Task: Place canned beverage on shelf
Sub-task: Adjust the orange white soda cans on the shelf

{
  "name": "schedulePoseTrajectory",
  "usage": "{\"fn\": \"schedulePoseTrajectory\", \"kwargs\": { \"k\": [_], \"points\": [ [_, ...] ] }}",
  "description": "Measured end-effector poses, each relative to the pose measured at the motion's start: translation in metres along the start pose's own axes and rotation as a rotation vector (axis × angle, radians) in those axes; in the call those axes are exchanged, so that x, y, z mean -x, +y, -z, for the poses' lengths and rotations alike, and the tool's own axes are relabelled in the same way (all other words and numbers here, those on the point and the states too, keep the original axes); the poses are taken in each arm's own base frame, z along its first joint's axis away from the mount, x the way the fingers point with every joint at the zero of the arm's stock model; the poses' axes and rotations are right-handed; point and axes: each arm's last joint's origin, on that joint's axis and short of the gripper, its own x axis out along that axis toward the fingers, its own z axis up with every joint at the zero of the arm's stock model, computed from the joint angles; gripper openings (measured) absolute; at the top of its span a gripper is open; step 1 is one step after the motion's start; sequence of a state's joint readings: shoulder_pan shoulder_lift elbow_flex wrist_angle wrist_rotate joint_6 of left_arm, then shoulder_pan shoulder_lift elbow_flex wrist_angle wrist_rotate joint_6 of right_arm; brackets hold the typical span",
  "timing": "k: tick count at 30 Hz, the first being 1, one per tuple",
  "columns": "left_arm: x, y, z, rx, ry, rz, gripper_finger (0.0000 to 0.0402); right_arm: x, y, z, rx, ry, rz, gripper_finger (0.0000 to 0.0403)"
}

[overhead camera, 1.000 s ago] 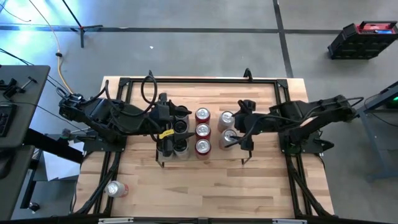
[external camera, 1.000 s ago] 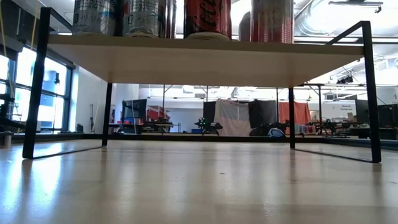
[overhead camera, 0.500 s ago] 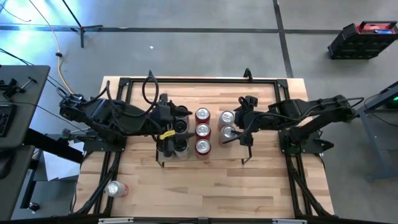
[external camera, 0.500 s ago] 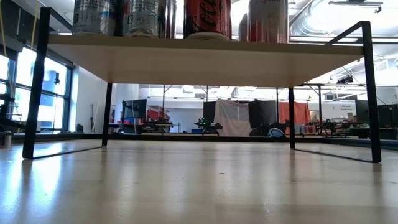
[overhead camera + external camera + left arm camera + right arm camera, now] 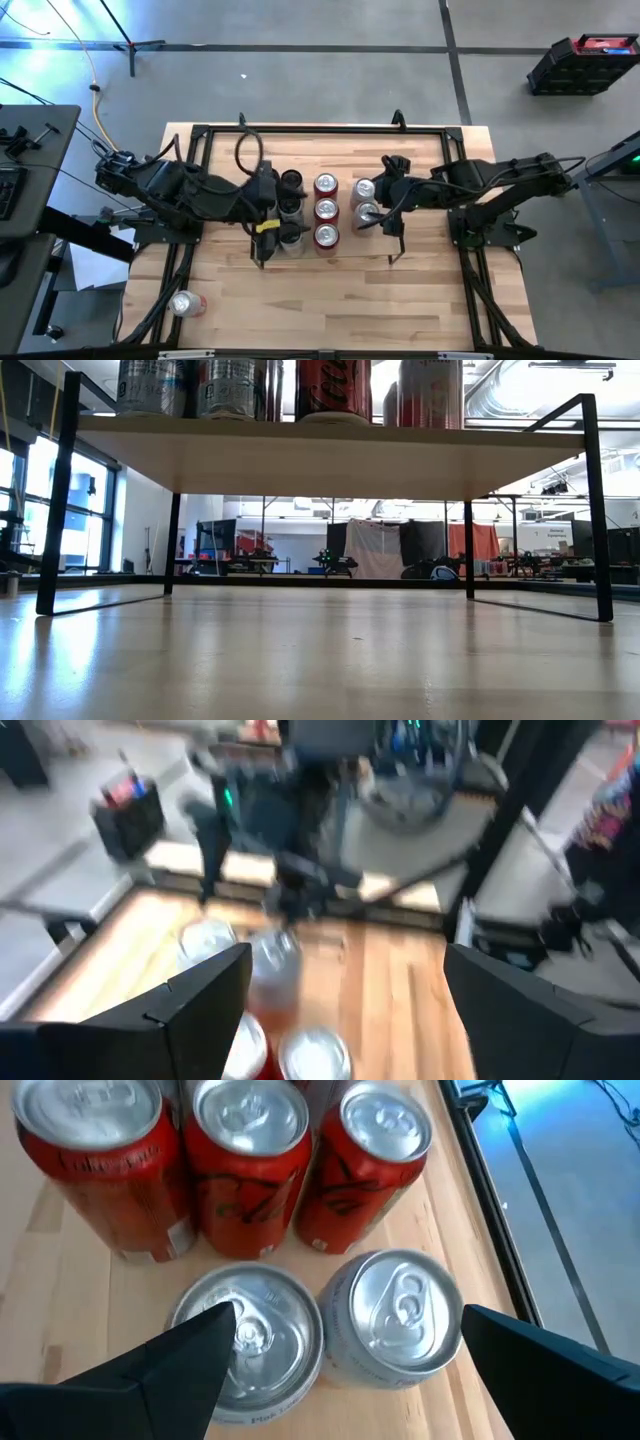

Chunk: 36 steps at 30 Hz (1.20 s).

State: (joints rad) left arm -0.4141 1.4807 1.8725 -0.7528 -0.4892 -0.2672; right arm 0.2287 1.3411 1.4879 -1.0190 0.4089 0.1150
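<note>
Spare silver can [image 5: 187,303] stands upright on the table's near-left corner, off the shelf [image 5: 340,255], nearest the left gripper [image 5: 268,232], whose jaws are spread and empty, as are the right gripper's [image 5: 378,212].

Three red cans [image 5: 245,1165], six silver cans [image 5: 390,1330], one shelf [image 5: 330,460].

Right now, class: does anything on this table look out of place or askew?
Yes. One silver can stands near the table's front left corner, off the shelf, while the other cans stand upright in rows on it.
</note>
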Motion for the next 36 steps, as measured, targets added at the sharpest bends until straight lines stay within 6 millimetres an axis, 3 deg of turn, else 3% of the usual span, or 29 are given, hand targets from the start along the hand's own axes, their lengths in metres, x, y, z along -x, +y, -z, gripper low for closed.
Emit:
{"fn": "schedulePoseTrajectory", "kwargs": {
  "k": [5,17,24,36],
  "points": [
    [0.003,-0.001,0.013,0.032,0.121,0.006,0.0321,-0.003,0.001,0.002,0.007,0.009,0.009,0.0376],
    [0.002,-0.003,0.012,0.082,0.128,0.045,0.0321,-0.006,-0.009,0.002,-0.016,0.017,0.062,0.0376],
    [0.004,-0.014,0.018,0.064,0.160,0.086,0.0321,0.002,-0.008,-0.006,-0.021,-0.033,-0.004,0.0376],
    [0.015,-0.030,0.023,0.058,0.157,0.103,0.0321,-0.014,-0.002,-0.007,0.026,0.020,0.005,0.0376]
  ]
}}
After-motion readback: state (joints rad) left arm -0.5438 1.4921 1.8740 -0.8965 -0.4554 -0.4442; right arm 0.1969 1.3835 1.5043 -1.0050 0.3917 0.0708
